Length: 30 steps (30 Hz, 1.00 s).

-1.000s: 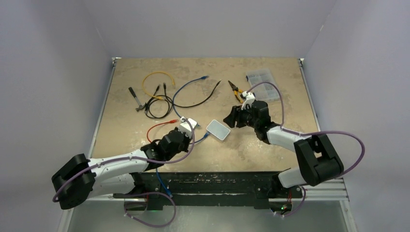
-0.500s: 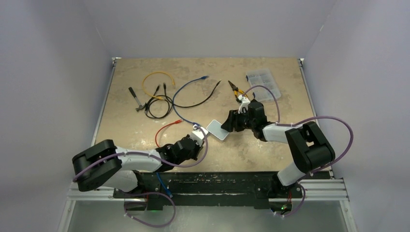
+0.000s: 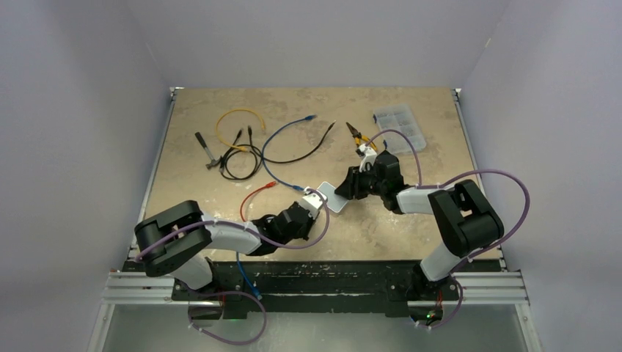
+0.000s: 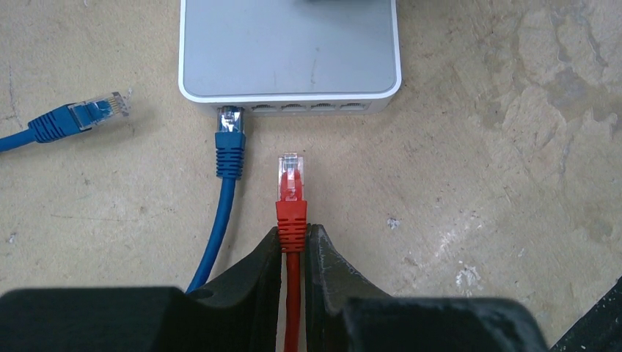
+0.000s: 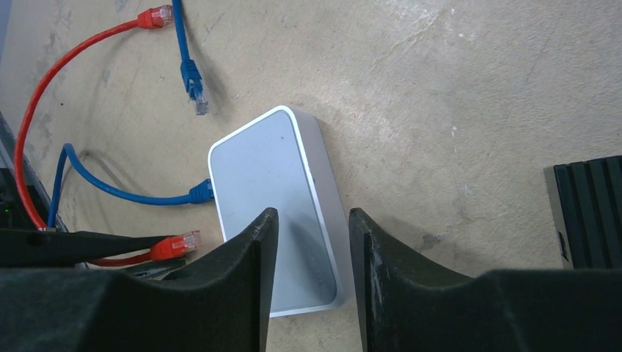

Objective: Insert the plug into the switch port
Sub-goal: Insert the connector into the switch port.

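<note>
The white switch (image 3: 331, 196) lies mid-table; in the left wrist view (image 4: 290, 48) its row of ports (image 4: 308, 107) faces me. A blue plug (image 4: 229, 136) sits in the leftmost port. My left gripper (image 4: 293, 233) is shut on the red cable just behind the red plug (image 4: 291, 183), which points at the ports a short gap away, in line with the second port. My right gripper (image 5: 312, 213) is open at the switch's far end (image 5: 275, 191), one finger above its top and one beyond its side edge. A loose blue plug (image 4: 84, 115) lies left of the switch.
Pliers (image 3: 357, 136) and a clear parts box (image 3: 400, 121) lie behind the right gripper. A yellow cable (image 3: 238, 117), black cables (image 3: 242, 158) and a small hammer (image 3: 205, 150) lie at the back left. A black ribbed block (image 5: 587, 213) is right of the switch.
My left gripper has moved right and forward with the red plug, from left of the switch to just before its ports. My right gripper has edged in to the switch's far end.
</note>
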Each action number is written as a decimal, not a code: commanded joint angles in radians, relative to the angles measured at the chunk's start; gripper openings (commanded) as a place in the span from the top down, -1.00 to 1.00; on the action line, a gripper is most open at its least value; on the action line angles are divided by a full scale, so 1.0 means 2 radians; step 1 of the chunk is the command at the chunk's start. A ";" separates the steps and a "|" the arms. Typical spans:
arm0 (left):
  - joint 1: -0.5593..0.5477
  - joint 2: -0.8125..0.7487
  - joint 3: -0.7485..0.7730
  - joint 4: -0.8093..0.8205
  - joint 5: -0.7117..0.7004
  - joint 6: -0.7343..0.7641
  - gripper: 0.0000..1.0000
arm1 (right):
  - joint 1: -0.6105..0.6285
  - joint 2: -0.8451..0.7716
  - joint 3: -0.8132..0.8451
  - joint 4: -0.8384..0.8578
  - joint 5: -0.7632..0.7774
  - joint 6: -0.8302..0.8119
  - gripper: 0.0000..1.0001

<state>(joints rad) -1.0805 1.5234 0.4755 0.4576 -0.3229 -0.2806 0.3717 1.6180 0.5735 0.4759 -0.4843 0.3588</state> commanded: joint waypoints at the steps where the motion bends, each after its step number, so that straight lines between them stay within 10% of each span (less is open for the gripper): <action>1: -0.002 0.017 0.028 0.025 -0.012 -0.006 1.00 | -0.001 0.009 0.002 0.027 -0.024 -0.001 0.19; 30: -0.002 0.071 0.069 0.006 -0.043 -0.006 1.00 | 0.000 0.030 0.007 0.039 -0.058 0.000 0.39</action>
<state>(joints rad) -1.0824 1.6459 0.5686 0.4778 -0.3901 -0.2787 0.3660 1.6695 0.5735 0.5320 -0.5678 0.3588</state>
